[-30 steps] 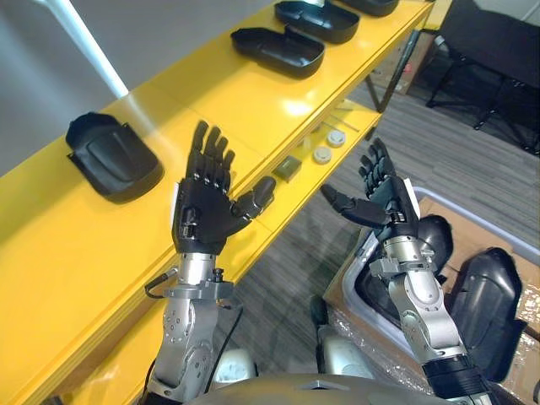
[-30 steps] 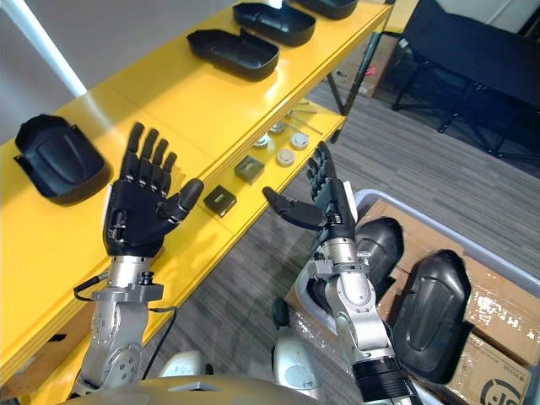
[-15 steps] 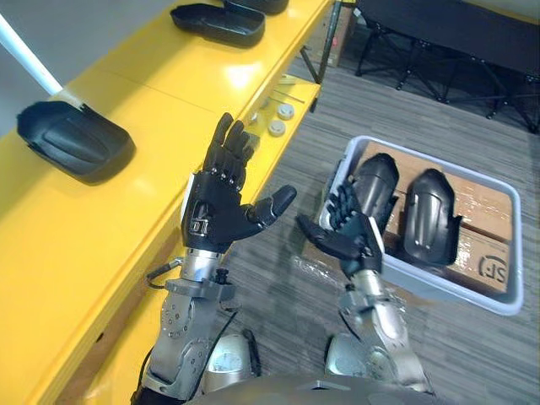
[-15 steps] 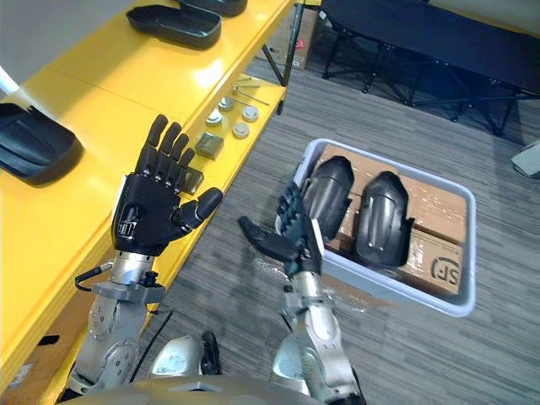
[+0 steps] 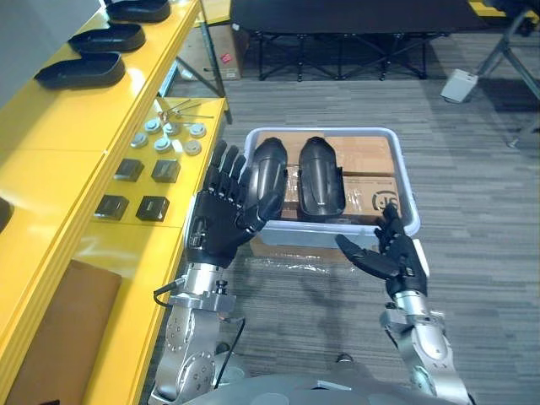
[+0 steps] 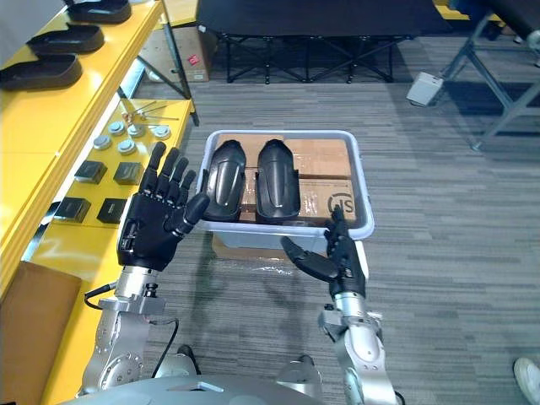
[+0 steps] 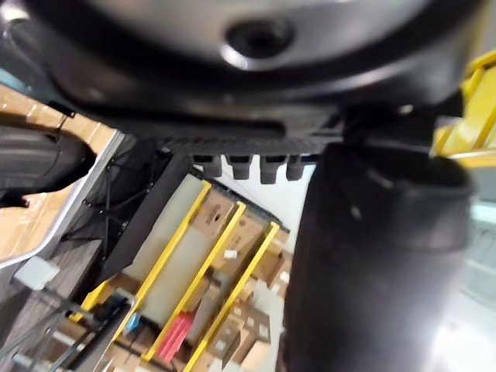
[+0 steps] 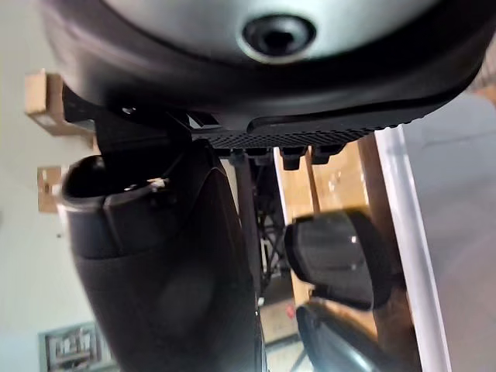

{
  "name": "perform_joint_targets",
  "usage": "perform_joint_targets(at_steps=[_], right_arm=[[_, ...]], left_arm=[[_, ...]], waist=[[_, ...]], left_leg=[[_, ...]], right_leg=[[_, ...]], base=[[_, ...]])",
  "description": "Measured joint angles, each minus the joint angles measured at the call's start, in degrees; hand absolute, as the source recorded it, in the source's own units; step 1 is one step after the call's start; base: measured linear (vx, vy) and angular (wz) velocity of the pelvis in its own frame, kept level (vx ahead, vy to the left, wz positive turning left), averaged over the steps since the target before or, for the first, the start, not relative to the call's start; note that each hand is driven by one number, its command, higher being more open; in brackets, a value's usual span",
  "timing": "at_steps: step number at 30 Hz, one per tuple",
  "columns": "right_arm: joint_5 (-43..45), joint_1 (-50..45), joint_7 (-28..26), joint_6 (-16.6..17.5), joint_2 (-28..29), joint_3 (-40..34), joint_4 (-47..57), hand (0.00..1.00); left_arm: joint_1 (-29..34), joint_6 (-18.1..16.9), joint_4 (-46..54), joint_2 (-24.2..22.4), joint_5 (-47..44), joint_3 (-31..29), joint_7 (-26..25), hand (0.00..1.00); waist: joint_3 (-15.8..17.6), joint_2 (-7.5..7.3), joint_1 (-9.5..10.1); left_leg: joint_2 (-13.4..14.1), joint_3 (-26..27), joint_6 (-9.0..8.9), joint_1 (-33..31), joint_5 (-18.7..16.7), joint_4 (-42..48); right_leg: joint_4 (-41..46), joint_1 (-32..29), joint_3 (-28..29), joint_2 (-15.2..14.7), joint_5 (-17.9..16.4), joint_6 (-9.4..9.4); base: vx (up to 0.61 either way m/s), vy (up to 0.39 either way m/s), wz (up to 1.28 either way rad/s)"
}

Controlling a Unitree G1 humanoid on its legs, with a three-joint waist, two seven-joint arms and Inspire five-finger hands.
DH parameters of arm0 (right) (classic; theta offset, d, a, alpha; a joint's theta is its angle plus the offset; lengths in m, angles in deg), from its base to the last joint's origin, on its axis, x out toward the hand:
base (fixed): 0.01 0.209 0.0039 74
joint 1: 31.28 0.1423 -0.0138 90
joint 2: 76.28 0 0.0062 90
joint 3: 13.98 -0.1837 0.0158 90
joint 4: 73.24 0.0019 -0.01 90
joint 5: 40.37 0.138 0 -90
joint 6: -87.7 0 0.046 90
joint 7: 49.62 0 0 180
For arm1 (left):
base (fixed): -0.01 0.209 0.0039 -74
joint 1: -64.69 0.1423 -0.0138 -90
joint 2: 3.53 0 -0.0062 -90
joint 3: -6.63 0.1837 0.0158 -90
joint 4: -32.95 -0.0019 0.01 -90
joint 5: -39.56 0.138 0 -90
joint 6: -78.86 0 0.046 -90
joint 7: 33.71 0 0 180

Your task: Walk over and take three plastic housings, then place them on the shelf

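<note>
My left hand (image 5: 218, 232) and right hand (image 5: 392, 256) hover spread and empty, near the bin (image 5: 407, 196) holding two housings (image 5: 321, 175).

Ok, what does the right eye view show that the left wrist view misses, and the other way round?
Right eye view: the yellow shelf with three shelved housings, the open right hand and a person's shoe. Left wrist view: distant yellow racking stacked with cardboard boxes. Shared: the open left hand, the pale bin and a black housing in it.
</note>
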Motion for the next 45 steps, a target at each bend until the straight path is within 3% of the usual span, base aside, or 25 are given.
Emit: perform_joint_targets(at_steps=[2,5,8,10,13,17,22,26,33,37,42,45], right_arm=[[0.0,0.1,1.2,0.0,0.3,-0.3,-0.2,1.0],[-2.9,4.7,3.7,0.0,0.4,-0.1,-2.7,1.0],[-2.5,16.7,6.8,-1.0,-1.2,-4.3,-10.7,1.0],[-2.1,24.0,9.3,-2.8,-4.9,-6.2,-16.1,1.0],[0.6,36.0,12.8,-5.0,-11.5,-7.7,-24.7,1.0],[5.6,48.4,13.5,-6.8,-19.3,-8.1,-34.7,1.0],[7.9,58.2,12.7,-7.5,-25.4,-3.9,-46.0,1.0],[7.9,65.1,10.5,-8.3,-28.3,0.0,-50.3,1.0],[7.7,73.5,8.1,-9.7,-32.8,4.5,-54.4,1.0],[7.1,77.0,8.1,-11.2,-34.4,6.1,-54.5,1.0],[6.8,80.7,8.8,-17.1,-35.0,8.4,-57.9,1.0],[6.5,82.1,8.7,-18.5,-36.8,10.6,-60.5,1.0]], left_arm=[[0.5,0.7,0.0,0.3,-1.3,0.0,2.0,1.0],[0.5,1.9,-0.1,2.1,-2.0,-0.7,4.6,1.0],[-1.0,2.0,-0.3,4.2,0.7,-1.2,5.7,1.0],[-2.8,2.1,-1.4,4.9,3.1,-1.3,5.7,1.0],[-6.0,2.6,-2.7,5.5,3.0,-1.0,5.8,1.0],[-7.4,3.2,-4.1,5.6,3.0,-0.1,6.3,1.0],[-10.5,3.3,-11.5,5.5,3.0,2.4,6.9,1.0],[-13.8,3.3,-16.2,5.3,2.8,3.6,6.0,1.0],[-17.1,3.3,-20.7,3.7,1.6,4.8,4.5,1.0],[-17.9,3.7,-22.9,3.5,-1.8,5.7,3.9,1.0],[-17.8,4.1,-23.9,2.9,-2.6,6.5,4.2,1.0],[-18.0,4.1,-25.6,2.0,-4.2,7.9,4.9,1.0]], waist=[[-0.1,-0.51,0.16],[0.5,-2.5,1.54],[1.2,-4.22,1.64],[2.4,-4.33,1.92],[7.1,-3.82,2.98],[11.0,-2.76,3.9],[12.5,-0.84,5.12],[14.5,1.21,6.4],[17.4,5.35,8.52],[17.8,6.04,9.24],[18.2,6.84,10.07],[18.4,7.73,11.08]], left_leg=[[-1.2,-0.7,-0.37,0.1,0.3,-1.0],[-2.8,-1.3,-0.78,-0.3,0.6,-1.9],[-3.8,-3.5,-0.68,-5.0,2.4,-2.6],[-4.3,-4.7,-0.44,-7.1,4.2,-3.1],[-4.5,-5.3,-0.24,-8.5,4.9,-2.9],[-5.0,-7.3,0.16,-12.1,6.0,-2.4],[-4.9,-8.9,0.85,-16.9,4.5,2.3],[-4.9,-10.1,1.12,-20.1,2.0,6.5],[-6.2,-13.0,1.61,-23.9,1.7,9.6],[-6.7,-14.3,1.85,-25.7,2.4,10.2],[-7.2,-14.5,2.09,-26.0,2.7,10.2],[-7.6,-14.6,2.17,-26.6,3.1,10.0]], right_leg=[[0.1,-0.8,0.2,-0.7,0.7,0.28],[-0.3,-2.8,1.6,-1.7,2.1,0.53],[-2.3,-6.7,1.5,-1.7,5.0,0.32],[-3.2,-7.9,1.4,-1.7,6.6,0.27],[-4.3,-8.6,1.3,-1.7,8.3,0.27],[-4.7,-11.5,1.1,-1.7,10.0,0.22],[-4.5,-13.6,-0.3,-1.7,11.7,-0.12],[-3.4,-15.5,-1.1,-2.0,12.3,-0.34],[-1.3,-18.0,-2.1,-2.6,12.2,-0.36],[-0.5,-19.7,-2.4,-2.8,12.1,-0.36],[1.2,-20.5,-3.2,-3.6,11.7,-0.59],[2.5,-21.7,-3.4,-4.2,10.9,-0.35]], base=[[-0.14,0.071,-0.14],[-0.17,0.072,-0.22],[-0.13,0.025,0.02],[-0.1,0.018,0.12],[-0.11,0.016,0.02],[-0.07,0.014,0.04],[-0.04,0.022,0.07],[-0.09,0.04,-0.02],[-0.08,0.019,0.05],[-0.04,-0.001,0.02],[-0.02,0.001,0.05],[-0.02,-0.006,0.04]])
